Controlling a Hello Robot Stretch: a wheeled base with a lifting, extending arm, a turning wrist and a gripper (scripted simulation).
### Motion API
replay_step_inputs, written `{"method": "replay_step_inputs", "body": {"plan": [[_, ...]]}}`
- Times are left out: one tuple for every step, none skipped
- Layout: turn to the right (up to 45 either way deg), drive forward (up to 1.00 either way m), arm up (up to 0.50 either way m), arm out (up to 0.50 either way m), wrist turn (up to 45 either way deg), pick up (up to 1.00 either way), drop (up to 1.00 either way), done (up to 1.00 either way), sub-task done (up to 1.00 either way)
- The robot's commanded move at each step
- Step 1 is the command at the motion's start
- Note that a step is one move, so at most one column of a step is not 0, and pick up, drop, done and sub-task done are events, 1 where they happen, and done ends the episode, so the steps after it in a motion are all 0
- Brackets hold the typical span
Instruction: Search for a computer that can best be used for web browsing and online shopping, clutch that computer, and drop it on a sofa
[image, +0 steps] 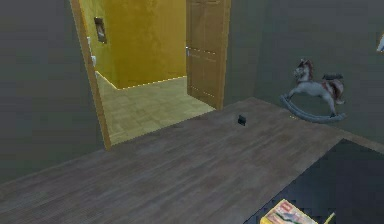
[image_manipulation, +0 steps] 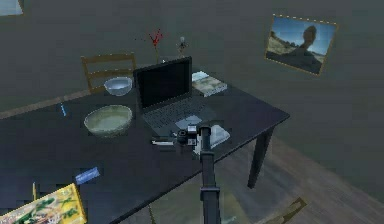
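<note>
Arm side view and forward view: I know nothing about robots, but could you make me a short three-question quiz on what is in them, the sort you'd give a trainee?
1. True or false: in the arm side view, the laptop on the dark table has its lid up.
2. Pick one: which toy stands on the floor by the wall at the forward view's right? A. a ball. B. a rocking horse. C. a toy train.
3. Fill the gap: in the arm side view, the picture on the wall hangs to the ____ of the laptop.

Key: 1 true. 2 B. 3 right.
</note>
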Motion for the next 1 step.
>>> {"method": "replay_step_inputs", "body": {"plan": [[0.0, 0.0, 0.1, 0.0, 0.0, 0.0, 0.0, 0.0, 0.0]]}}
